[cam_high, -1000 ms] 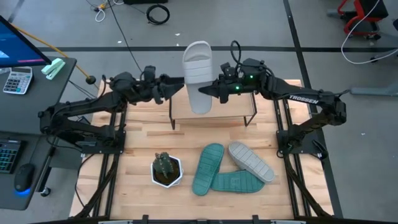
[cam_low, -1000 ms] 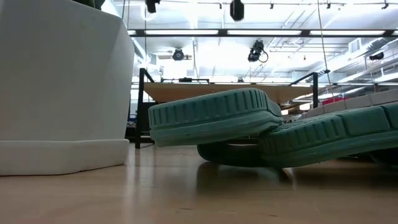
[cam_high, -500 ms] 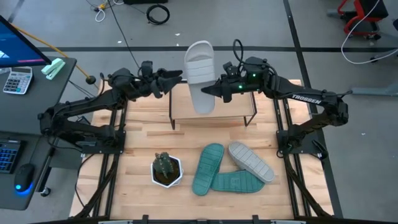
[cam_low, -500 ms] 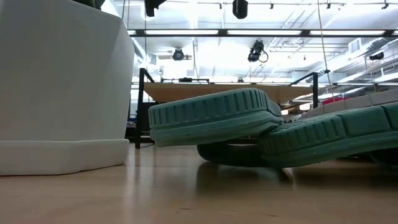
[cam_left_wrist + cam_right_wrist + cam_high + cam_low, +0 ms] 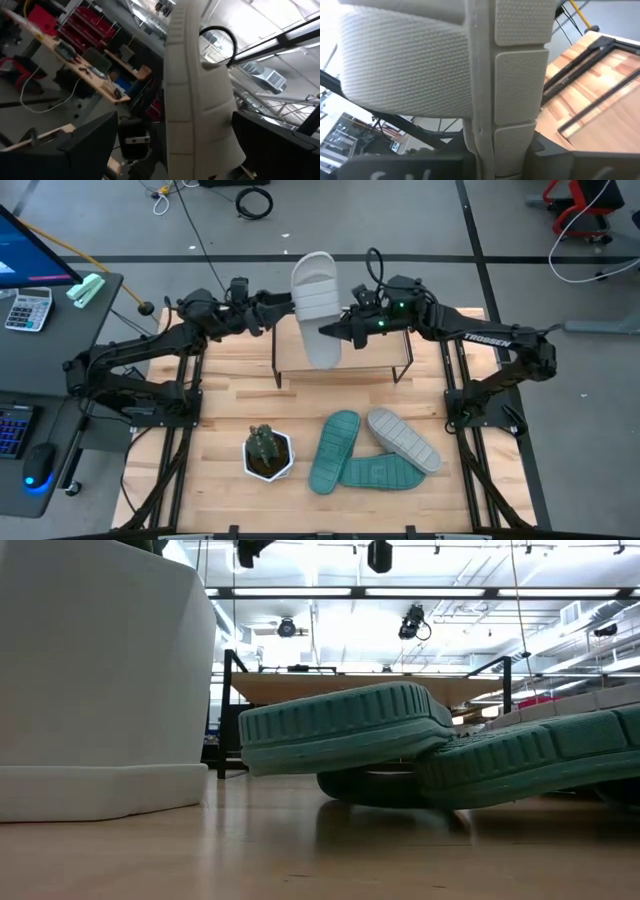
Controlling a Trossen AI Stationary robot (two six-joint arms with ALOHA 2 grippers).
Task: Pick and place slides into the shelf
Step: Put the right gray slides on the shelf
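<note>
The one text that can be read is the white brand word "TROSSEN", printed along the dark forearm of the right arm in the high view. The calculator on the side desk has keys, but their marks are too small to read. No other label, number or sign can be made out.

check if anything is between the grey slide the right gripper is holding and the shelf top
Nothing visible blocks it. The right gripper holds the grey slide directly above the shelf, whose top board appears bare. The left gripper stands open just beside the slide, clear of the board.
</note>
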